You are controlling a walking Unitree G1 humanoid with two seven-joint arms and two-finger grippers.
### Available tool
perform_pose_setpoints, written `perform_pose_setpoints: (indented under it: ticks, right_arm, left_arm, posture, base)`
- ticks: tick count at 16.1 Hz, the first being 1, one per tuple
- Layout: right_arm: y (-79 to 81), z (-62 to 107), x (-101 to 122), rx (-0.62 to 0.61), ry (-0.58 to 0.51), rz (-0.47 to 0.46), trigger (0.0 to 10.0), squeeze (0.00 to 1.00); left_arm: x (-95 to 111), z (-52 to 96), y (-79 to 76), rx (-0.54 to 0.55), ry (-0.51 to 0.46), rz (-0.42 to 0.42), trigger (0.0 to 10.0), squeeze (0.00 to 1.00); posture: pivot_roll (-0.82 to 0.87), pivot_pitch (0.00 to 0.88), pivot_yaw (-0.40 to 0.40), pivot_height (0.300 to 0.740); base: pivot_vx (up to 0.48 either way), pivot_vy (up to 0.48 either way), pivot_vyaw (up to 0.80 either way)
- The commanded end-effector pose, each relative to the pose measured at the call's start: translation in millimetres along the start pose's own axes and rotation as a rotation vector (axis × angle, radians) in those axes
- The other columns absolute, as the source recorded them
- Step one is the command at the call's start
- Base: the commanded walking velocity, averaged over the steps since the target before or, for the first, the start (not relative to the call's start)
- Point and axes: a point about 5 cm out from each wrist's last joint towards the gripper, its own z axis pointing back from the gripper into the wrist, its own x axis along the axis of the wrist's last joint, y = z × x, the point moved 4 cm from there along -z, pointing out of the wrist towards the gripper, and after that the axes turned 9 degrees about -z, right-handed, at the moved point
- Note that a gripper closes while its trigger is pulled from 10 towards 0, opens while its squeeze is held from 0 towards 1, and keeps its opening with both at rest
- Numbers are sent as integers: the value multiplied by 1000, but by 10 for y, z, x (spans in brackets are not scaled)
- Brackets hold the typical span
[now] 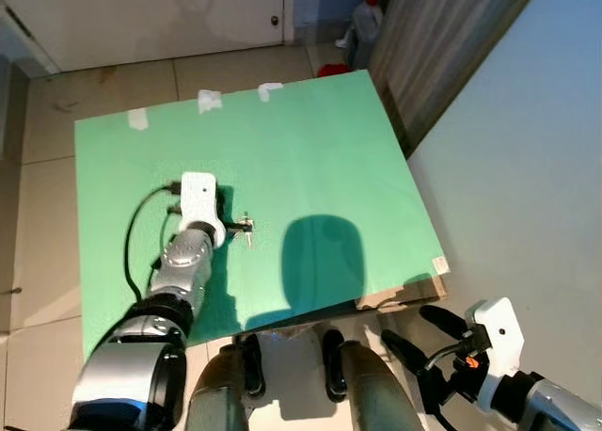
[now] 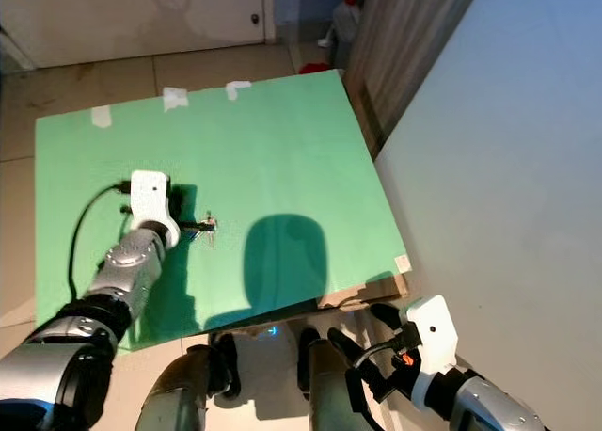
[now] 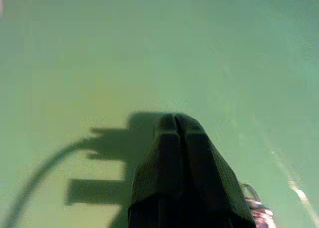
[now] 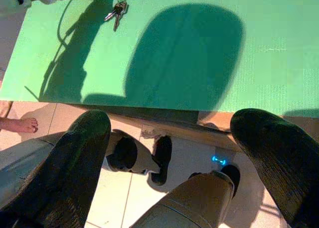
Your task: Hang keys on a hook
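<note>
A small bunch of metal keys (image 1: 246, 228) lies on the flat green board (image 1: 310, 139), just right of the left end effector (image 1: 229, 228); the right end effector (image 1: 425, 342) hangs near, off the board.

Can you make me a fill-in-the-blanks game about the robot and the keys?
1. The keys lie on a big board whose colour is ____.
2. The claw reaching out next to the keys is the ____ claw.
3. The fingers of the right claw are spread ____.
4. Bits of white ____ stick the board's far edge down.

Missing words: green; left; open; tape
</note>
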Motion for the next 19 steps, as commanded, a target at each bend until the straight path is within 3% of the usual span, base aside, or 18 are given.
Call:
perform_pose_setpoints:
  ticks: [1,2,8,19]
  right_arm:
    - [6,39,-103,-8,32,-13,10000,0]
    - [35,64,-102,11,33,7,10000,0]
    - [77,125,-152,64,77,1,10000,0]
    - [151,192,-212,105,121,-18,10000,0]
  left_arm:
    - [-36,16,-80,-22,6,-65,10000,0]
    - [-95,33,-180,-57,26,-134,10000,1000]
    - [-141,44,-385,-136,54,-109,10000,1000]
    - [-251,73,-441,-125,114,-53,10000,1000]
  posture:
    - [-335,319,-16,740]
    - [-341,315,-18,740]
    - [-355,311,-21,740]
    - [-358,325,-32,740]
  base:
    - [0,0,0]
    - [0,0,0]
    - [0,0,0]
    - [0,0,0]
